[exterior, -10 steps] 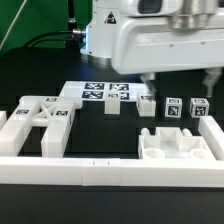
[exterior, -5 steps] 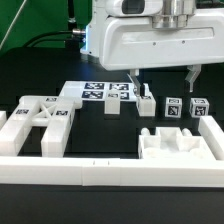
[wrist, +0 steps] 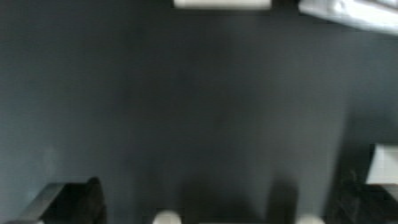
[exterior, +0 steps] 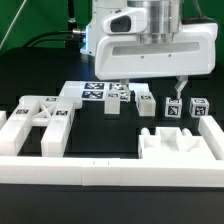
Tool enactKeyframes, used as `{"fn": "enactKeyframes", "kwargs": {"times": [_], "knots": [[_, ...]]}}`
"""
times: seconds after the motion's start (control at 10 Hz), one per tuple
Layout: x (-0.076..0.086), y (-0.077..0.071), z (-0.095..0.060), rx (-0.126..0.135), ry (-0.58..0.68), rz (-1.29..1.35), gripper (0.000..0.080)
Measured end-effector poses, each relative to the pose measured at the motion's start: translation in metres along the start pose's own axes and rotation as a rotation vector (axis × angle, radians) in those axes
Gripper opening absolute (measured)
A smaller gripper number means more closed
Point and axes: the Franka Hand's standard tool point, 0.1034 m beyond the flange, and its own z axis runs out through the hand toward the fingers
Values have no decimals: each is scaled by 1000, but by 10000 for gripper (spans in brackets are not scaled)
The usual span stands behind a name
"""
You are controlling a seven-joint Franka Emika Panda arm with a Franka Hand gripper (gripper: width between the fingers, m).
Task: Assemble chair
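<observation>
Gripper (exterior: 150, 88), jaws wide apart and empty, hangs over a small post (exterior: 146, 104), marker board (exterior: 95, 92) and tagged blocks (exterior: 172, 108) flanking.

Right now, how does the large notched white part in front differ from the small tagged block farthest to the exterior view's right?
The notched part is much wider; the tagged block is small and cube-like. The block faces a black-and-white tag to the camera; the notched part shows none. The notched part lies nearer the camera, the block behind it. Both are white, on the black table.
</observation>
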Motion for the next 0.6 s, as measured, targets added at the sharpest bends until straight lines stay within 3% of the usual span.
{"fn": "enactKeyframes", "kwargs": {"times": [0.3,0.5,0.6], "knots": [[3,-1,-2,4,-23,-1,648],[-4,-5,-2,20,-151,7,648],[-16,1,1,18,-242,51,648]]}}
